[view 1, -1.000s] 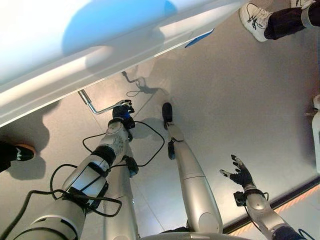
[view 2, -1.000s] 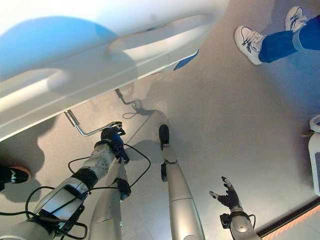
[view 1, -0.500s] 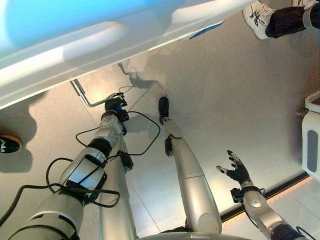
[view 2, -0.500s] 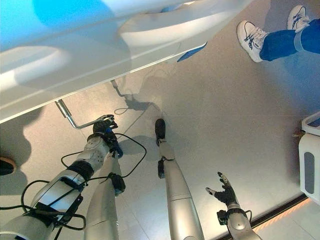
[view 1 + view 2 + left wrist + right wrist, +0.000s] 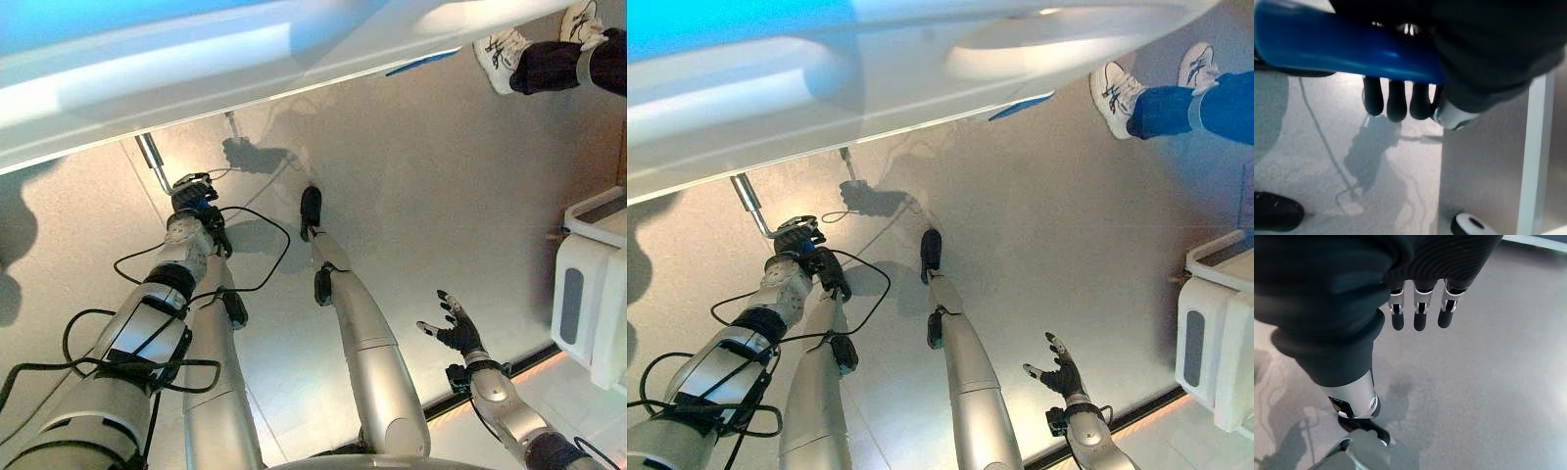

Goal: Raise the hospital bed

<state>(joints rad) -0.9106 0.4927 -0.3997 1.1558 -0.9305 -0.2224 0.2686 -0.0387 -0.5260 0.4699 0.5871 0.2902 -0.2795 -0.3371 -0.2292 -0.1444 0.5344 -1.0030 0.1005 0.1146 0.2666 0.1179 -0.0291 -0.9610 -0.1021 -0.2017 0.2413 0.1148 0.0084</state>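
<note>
The white hospital bed [image 5: 196,69] spans the top of both eye views. From under it hangs a silver crank [image 5: 150,157] ending in a blue handle [image 5: 1342,46]. My left hand [image 5: 192,195] is low under the bed's edge, its fingers [image 5: 1396,100] curled round that blue handle. My right hand [image 5: 457,329] hangs over the floor at the lower right, well away from the bed, with its fingers [image 5: 1418,313] straight and nothing in them.
A person's white shoes [image 5: 502,49] and dark trousers stand on the grey floor at the top right. A white cart [image 5: 586,294] sits at the right edge.
The camera has shifted, so the bed now fills more of the top. My left hand has turned the crank handle leftward and closer under the bed. The right hand stays put.
</note>
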